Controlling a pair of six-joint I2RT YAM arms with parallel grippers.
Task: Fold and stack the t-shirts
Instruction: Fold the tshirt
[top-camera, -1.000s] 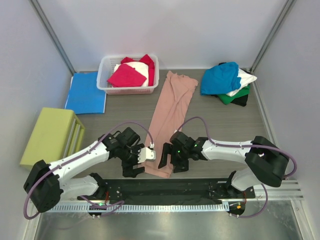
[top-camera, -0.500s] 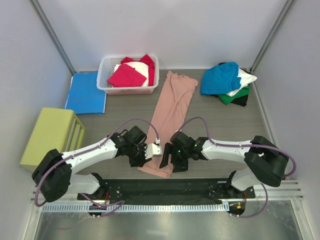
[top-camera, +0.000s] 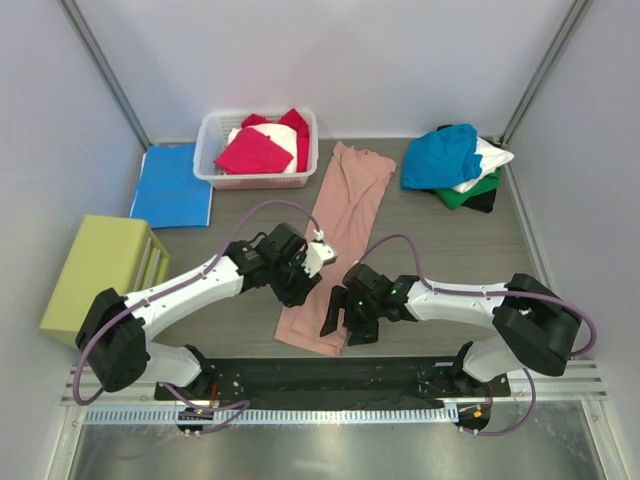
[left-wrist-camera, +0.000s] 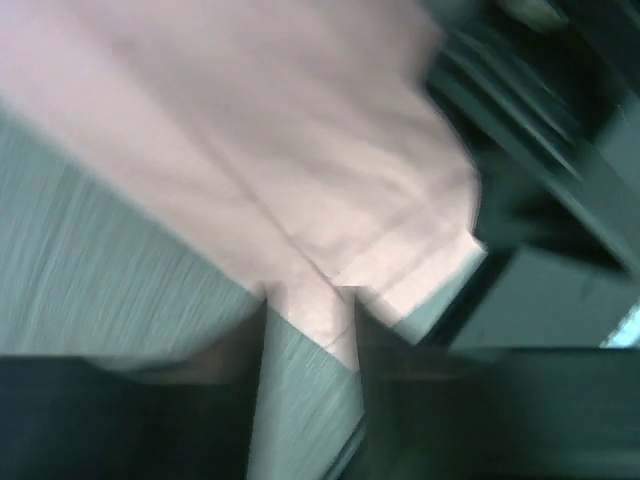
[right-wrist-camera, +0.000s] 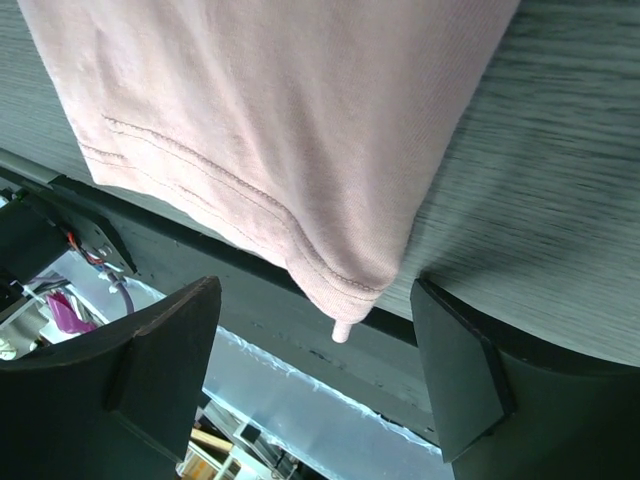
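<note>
A dusty-pink t-shirt (top-camera: 345, 215), folded into a long narrow strip, lies on the table from the back centre to the near edge. My left gripper (top-camera: 305, 288) hovers over the strip's left edge, above the hem. In the blurred left wrist view its fingers (left-wrist-camera: 235, 400) stand a little apart, with the pink cloth (left-wrist-camera: 250, 130) and bare table showing between them, and they hold nothing. My right gripper (top-camera: 335, 330) is wide open at the hem's right corner. In the right wrist view the hem (right-wrist-camera: 270, 130) hangs between its fingers (right-wrist-camera: 165, 370), which do not touch it.
A white basket (top-camera: 208, 150) at the back left holds magenta, white and red tees. A pile of teal-blue, white, green and black tees (top-camera: 450, 160) sits at the back right. A blue folder (top-camera: 172, 185) and a yellow-green box (top-camera: 100, 270) are at the left. A black rail (top-camera: 330, 375) runs along the near edge.
My left gripper has moved up and to the right, from the hem's left corner to the strip's left edge further back. The shirt and the right gripper have stayed put.
</note>
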